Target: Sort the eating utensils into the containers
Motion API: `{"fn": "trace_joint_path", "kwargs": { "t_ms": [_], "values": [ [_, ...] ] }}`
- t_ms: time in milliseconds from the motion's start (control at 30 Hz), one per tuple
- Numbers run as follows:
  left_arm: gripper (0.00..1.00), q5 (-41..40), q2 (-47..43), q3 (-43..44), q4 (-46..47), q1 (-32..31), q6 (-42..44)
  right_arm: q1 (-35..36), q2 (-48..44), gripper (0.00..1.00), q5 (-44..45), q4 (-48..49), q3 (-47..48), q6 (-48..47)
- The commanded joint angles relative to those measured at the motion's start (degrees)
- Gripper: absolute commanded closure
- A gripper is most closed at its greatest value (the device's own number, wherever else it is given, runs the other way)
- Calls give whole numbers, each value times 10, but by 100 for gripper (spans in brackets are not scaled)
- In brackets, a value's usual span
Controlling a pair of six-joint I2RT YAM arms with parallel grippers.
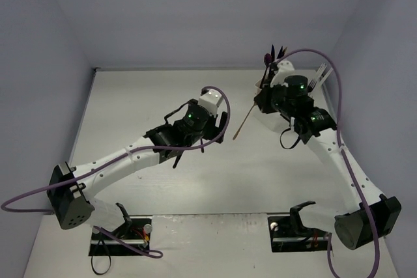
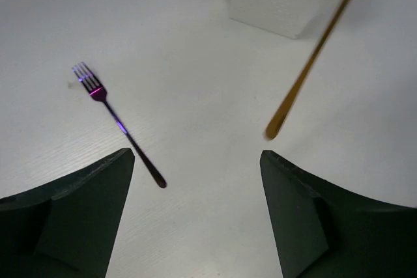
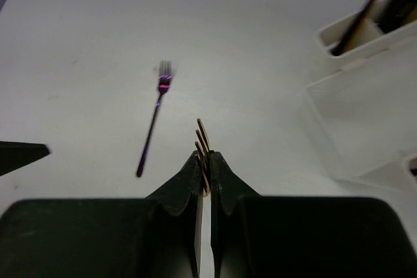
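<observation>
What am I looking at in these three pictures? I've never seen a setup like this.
Two robot arms are bolted to a white table. One picture looks down from above; the other two come from a camera on each wrist, so the dark shapes at the bottom are that arm's own fingers. The left gripper is open and empty. The right gripper is shut on a gold fork. A purple fork lies on the table. The white organizer at the far right holds some dark utensils.
</observation>
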Motion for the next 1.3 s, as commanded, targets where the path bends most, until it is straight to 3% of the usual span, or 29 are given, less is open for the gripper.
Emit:
{"fn": "trace_joint_path", "kwargs": {
  "t_ms": [0,100,333,800,1267],
  "values": [
    [20,-27,-18,-9,-13,41,-35,-51,-46,100,91,34,29,-54],
    [10,-28,-27,-29,-36,75,-52,-80,-57,100,167,35,51,-93],
    [6,-18,-50,-91,-68,141,-66,-131,-43,100,304,62,83,-137],
    [6,-16,-80,-143,-75,186,-18,-230,45,100,262,157,90,-119],
    [6,16,-96,-167,-75,188,-20,-245,122,100,195,211,33,-133]
  ]
}}
